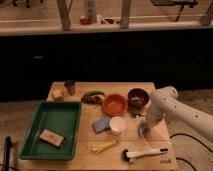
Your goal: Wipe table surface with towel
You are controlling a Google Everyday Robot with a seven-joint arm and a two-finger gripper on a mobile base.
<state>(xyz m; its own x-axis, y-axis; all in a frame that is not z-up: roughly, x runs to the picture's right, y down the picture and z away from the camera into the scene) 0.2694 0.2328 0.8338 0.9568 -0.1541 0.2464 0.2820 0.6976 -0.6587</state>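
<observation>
A blue-grey folded towel [101, 124] lies on the wooden table [90, 137], left of a white cup [117, 124]. My white arm [162, 106] reaches in from the right and bends down to the table. My gripper [144, 131] is low over the table's right part, right of the cup and well apart from the towel. A greyish patch at the gripper's tip could be part of it or something it touches; I cannot tell which.
A green tray [37, 135] with a brown block [52, 138] takes the left. An orange bowl [115, 104], a dark bowl [138, 96], a yellow item [104, 146] and a brush [145, 154] stand around the gripper.
</observation>
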